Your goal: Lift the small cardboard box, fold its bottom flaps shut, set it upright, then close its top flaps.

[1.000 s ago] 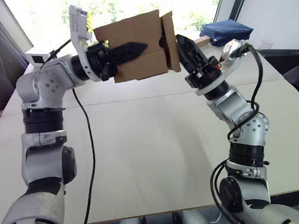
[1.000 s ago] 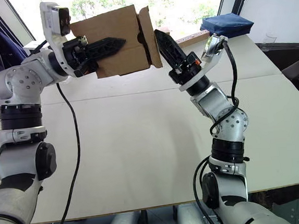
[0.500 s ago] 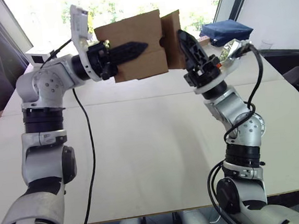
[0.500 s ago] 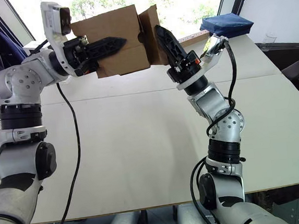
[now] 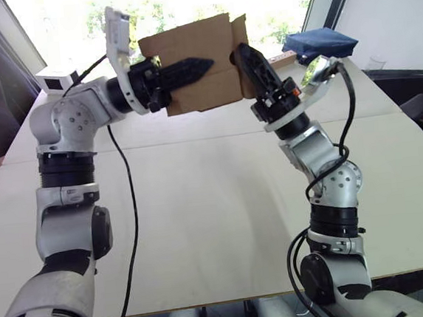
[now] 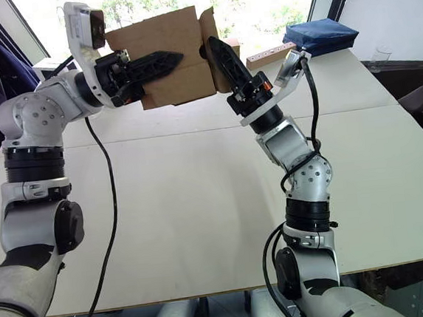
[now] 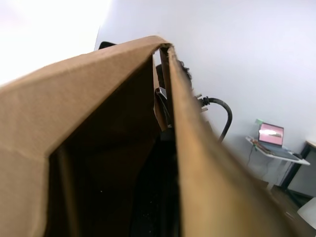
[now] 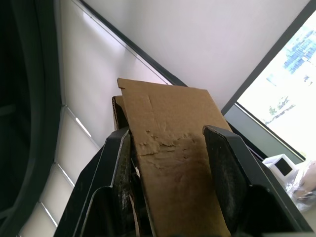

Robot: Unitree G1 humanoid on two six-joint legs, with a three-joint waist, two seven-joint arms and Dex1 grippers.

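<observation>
In the left eye view, the small cardboard box (image 5: 192, 64) is held in the air above the far part of the white table (image 5: 201, 204). The left gripper (image 5: 181, 70) is clamped on it, one black finger lying across the near face. The right gripper (image 5: 252, 69) is set against the box's right end, where a flap (image 5: 240, 33) stands up. A blue bag (image 5: 320, 44) and a pale wooden block (image 5: 281, 59) lie behind, well apart from the box.

In the left wrist view, the box's brown walls (image 7: 98, 148) are seen from close, with a laptop (image 7: 271, 134) far off.

In the right wrist view, a cardboard panel (image 8: 173, 163) is seen between the two spread fingers (image 8: 113, 182); the right gripper is open around it.
</observation>
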